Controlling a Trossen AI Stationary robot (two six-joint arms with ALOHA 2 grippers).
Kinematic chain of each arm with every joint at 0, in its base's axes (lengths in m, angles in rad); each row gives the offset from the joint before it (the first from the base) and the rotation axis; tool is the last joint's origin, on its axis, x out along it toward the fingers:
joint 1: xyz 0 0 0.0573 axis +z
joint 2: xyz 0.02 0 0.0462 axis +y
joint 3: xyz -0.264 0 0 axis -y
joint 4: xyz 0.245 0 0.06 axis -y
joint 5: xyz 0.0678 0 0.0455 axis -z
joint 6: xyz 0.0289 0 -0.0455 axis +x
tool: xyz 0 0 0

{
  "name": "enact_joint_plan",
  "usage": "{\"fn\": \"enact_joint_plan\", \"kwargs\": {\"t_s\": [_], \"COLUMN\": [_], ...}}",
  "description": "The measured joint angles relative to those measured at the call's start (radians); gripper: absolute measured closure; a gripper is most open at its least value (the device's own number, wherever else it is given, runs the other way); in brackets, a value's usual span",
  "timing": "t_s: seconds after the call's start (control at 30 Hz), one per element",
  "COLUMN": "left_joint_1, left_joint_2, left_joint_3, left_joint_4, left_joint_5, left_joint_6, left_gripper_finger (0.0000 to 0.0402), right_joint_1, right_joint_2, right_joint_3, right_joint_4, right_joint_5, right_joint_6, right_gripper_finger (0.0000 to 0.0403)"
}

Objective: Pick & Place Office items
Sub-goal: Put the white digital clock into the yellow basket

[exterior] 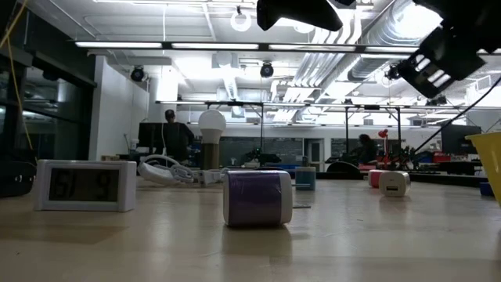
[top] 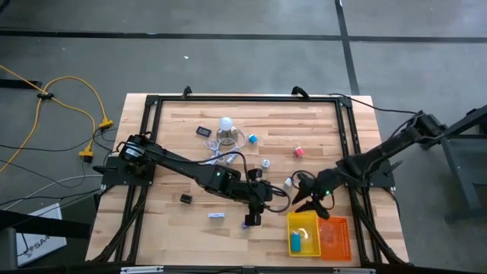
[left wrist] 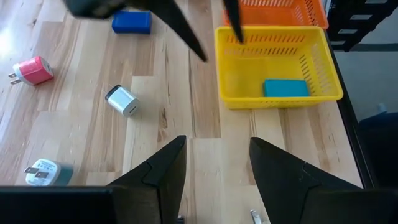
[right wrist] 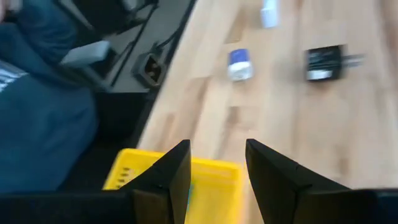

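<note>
Across the wooden table (top: 183, 171) lay the office items, scattered: a pink cube (left wrist: 32, 70) with prongs, a silver-white cube (left wrist: 122, 100), a blue block (left wrist: 132, 22); one teal piece (left wrist: 285, 88) sat inside the yellow tray (left wrist: 277, 99). Judged light, rigid, smooth-sided; best pinched across flat faces, clear of the prongs. Left gripper (left wrist: 217, 171) hovered short of the tray, parted, empty. Right gripper (right wrist: 216, 168) hung over the tray, likewise parted and empty.

Yellow mesh tray (left wrist: 278, 67) — teal block (left wrist: 285, 88) inside; orange tray (left wrist: 273, 12); pink plug (left wrist: 33, 70).
</note>
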Motion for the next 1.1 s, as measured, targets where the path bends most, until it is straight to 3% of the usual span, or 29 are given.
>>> {"fn": "enact_joint_plan", "kwargs": {"t_s": [0.47,0.83,1.1], "left_joint_1": [0.006,0.006,-0.012], "left_joint_2": [-0.039,-0.085,-0.084], "left_joint_3": [-0.001,-0.002,-0.005], "left_joint_4": [-0.122,-0.209,-0.284], "left_joint_5": [-0.013,-0.042,-0.131], "left_joint_6": [-0.019,-0.039,-0.064], "left_gripper_finger": [0.0231,0.0231,0.0231], "right_joint_1": [-0.083,-0.194,-0.269], "right_joint_2": [-0.07,-0.104,-0.196], "right_joint_3": [0.0,0.0,0.0], "right_joint_4": [-0.322,-0.354,-0.417], "right_joint_5": [0.28,0.241,0.249], "right_joint_6": [-0.011,-0.031,-0.057], "right_gripper_finger": [0.0262,0.0262,0.0262]}}
